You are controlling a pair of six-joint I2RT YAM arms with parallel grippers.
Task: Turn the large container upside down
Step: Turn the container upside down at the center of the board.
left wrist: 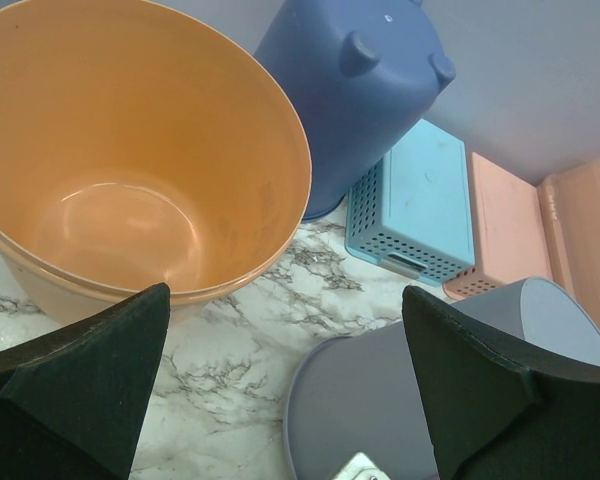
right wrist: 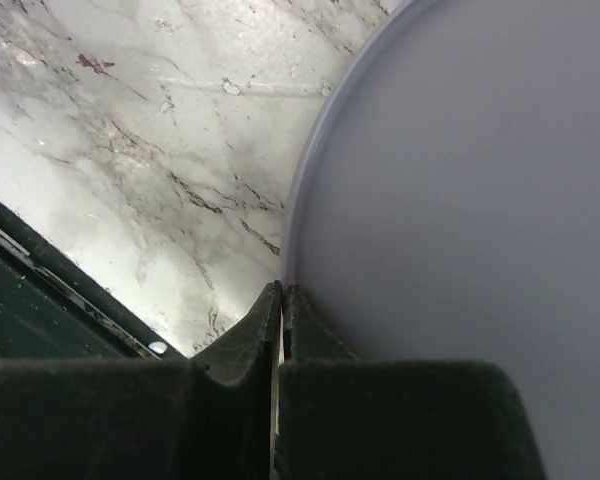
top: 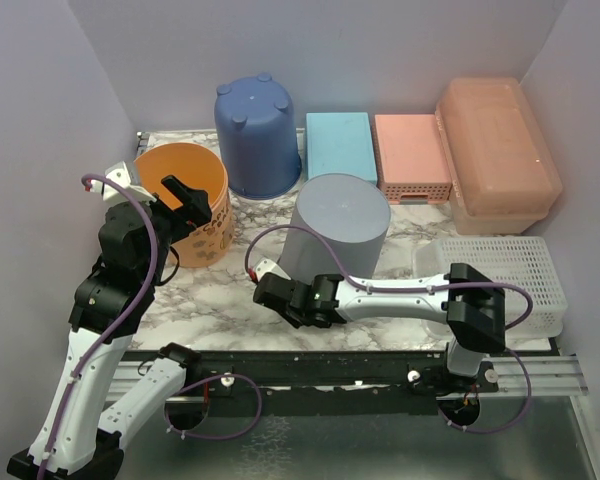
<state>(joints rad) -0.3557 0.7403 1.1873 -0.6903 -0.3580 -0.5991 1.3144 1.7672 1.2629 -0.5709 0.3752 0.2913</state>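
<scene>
The large container is the grey upturned bucket at mid-table; it shows at the lower right of the left wrist view. Only my right gripper touches it. My left gripper hangs open over the near rim of the round orange bucket, with nothing between its fingers. My right gripper is shut at the table's front middle, its tips against the lower edge of the large container.
The grey bucket stands mid-table. An upturned blue bucket, a light blue basket and a pink perforated basket line the back. A white basket lies front right, just ahead of the peach-orange box.
</scene>
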